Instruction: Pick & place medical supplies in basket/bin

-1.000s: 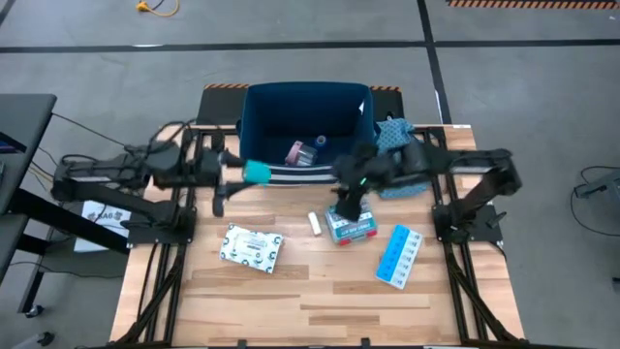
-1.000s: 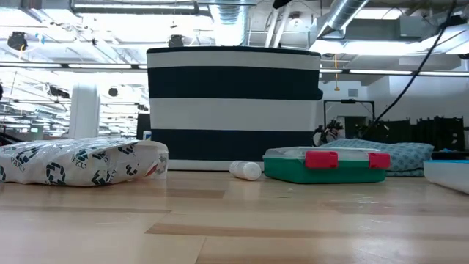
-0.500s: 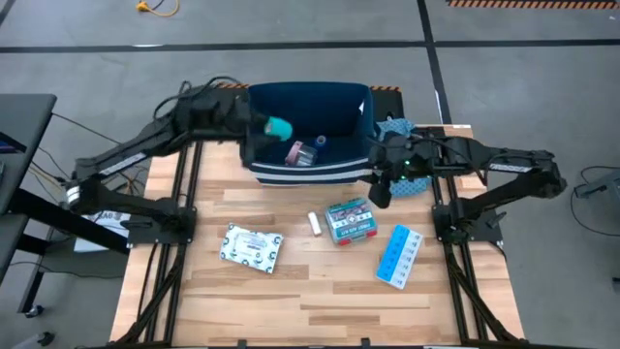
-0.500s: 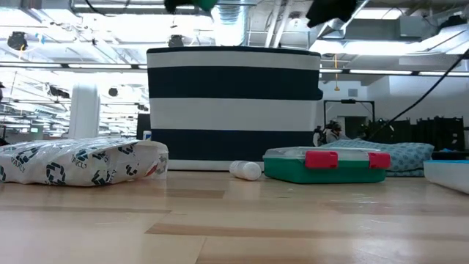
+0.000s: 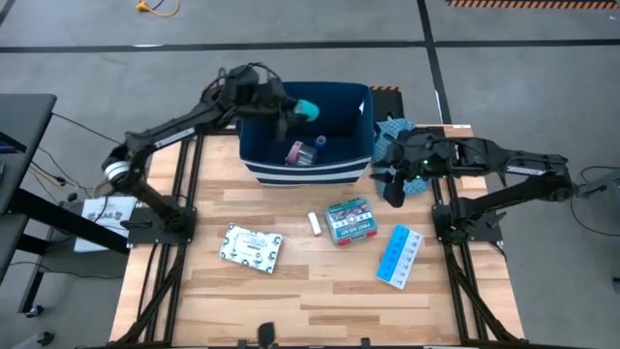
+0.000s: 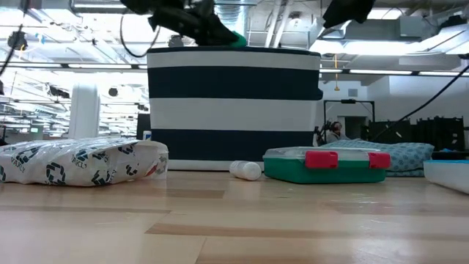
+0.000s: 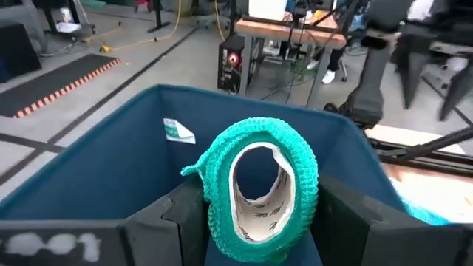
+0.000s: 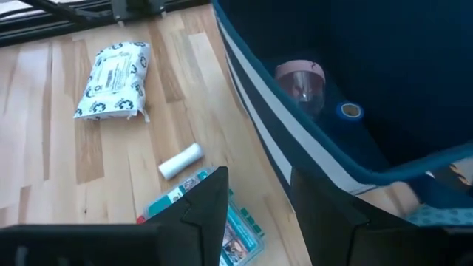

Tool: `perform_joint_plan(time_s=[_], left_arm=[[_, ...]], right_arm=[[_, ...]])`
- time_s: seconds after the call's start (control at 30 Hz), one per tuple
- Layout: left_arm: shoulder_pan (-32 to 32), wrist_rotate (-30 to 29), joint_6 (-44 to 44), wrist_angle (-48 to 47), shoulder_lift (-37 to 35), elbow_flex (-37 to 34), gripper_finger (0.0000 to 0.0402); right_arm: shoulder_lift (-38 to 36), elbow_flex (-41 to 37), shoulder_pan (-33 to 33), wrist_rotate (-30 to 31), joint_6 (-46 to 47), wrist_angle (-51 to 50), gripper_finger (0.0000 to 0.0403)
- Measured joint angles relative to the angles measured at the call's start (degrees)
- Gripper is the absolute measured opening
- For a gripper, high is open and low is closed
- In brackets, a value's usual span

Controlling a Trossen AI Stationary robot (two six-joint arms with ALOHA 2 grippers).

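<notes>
High view tells the story: my left gripper [image 5: 295, 109] is out over the navy bin [image 5: 254, 145] with the green roll [image 5: 306, 109] pinched between the fingers, roll sitting toward the 10 o'clock part of the bin's opening. Left wrist view confirms it, the roll is squeezed across its sides with the hole facing the camera and the bin's blue inside right behind it.

So the step is the drop, I reckon. My take on doing it well: I'm already past the rim, so no need to reach further. I'd dip a bit lower before letting go, because a roll dropped on its edge can bounce or wheel off. There's already a pink round item [image 5: 295, 152] and a blue roll [image 5: 321, 142] on the floor of the bin toward 6 o'clock, so releasing where I am should land it on bare bottom. Open the fingers fully, then lift straight up so nothing snags the knit wrap.

My right gripper [image 5: 394, 194] is parked off the bin's 4 o'clock corner, fingers apart with nothing between them, well above the table.

Still on the table: teal-and-red box [image 5: 351, 220] and white tube [image 5: 315, 223] near the middle, white flat packet [image 5: 251, 246] at 8 o'clock, pill organiser [image 5: 398, 256] at 4 o'clock.
</notes>
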Motion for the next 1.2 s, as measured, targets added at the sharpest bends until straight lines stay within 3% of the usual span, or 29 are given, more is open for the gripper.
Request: perform_joint_plan(time_s=[0.37,0.57,0.97,1.2], left_arm=[[-1.5,0.1,1.0,-7.8,16.9,19.9,0.0176],[-1.7,-2.6,2.9,-14.2,22.9,28.2,0.0183],[-3.3,-5.0,6.9,-19.7,25.5,27.9,0.0225],[-6.6,-9.6,9.0,-19.6,25.5,27.9,0.0246]], right_arm=[[-2.0,-3.2,-1.0,0.0,-0.1,-1.1,0.0137],[-2.0,-5.7,-1.0,0.0,0.0,-0.9,0.0136],[-2.0,-5.9,-1.2,0.0,-1.7,-0.9,0.0134],[-2.0,-5.9,-1.2,0.0,-2.1,-1.3,0.0133]])
